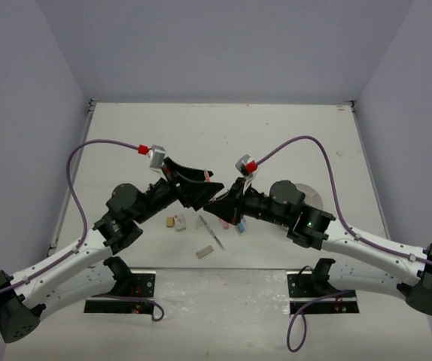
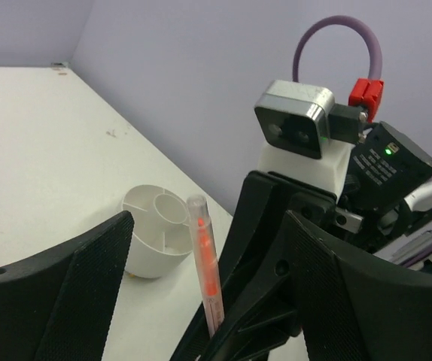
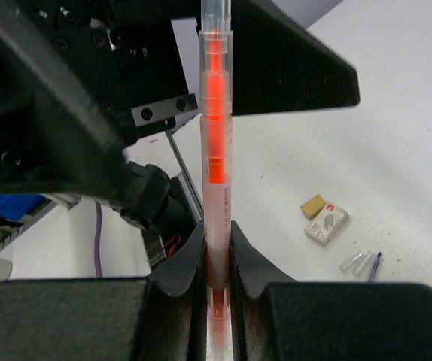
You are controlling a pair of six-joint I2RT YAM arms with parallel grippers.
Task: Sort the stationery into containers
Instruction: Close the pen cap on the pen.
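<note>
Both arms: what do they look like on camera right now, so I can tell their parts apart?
The left arm and right arm have white lower links with black joints and bases. The left gripper and right gripper have black wedge-shaped fingers. Each wrist carries a silver-grey camera, a red connector and a looping purple cable. A green light glows on the right arm.

We see a white table point(image 1: 276, 128) with a dull, faintly scuffed top. 3 plain lavender walls point(image 1: 223, 45) close it in at the left, back and right. A small red mark point(image 1: 342, 154) lies near its right edge. In the left wrist view, dark specks point(image 2: 111, 134) dot the surface, and a small fitting point(image 2: 58, 66) sits at the far corner.
</note>
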